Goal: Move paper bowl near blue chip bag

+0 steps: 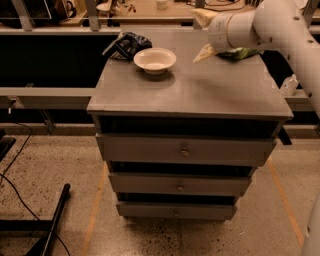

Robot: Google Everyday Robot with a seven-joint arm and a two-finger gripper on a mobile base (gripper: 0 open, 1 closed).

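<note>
The paper bowl [155,60] is cream and stands upright on the grey cabinet top [190,92], at its back left. The blue chip bag [125,45] lies crumpled just behind and left of the bowl, nearly touching its rim. My gripper [201,36] hangs above the back middle of the top, about a bowl's width right of the bowl. Its pale fingers [204,54] are spread apart and hold nothing.
A light green chip bag [242,52] lies at the back right of the top, partly hidden by my arm [270,22]. The cabinet has three drawers [184,150]. A workbench [150,10] runs behind it. Cables and a black stand leg [52,225] lie on the floor at left.
</note>
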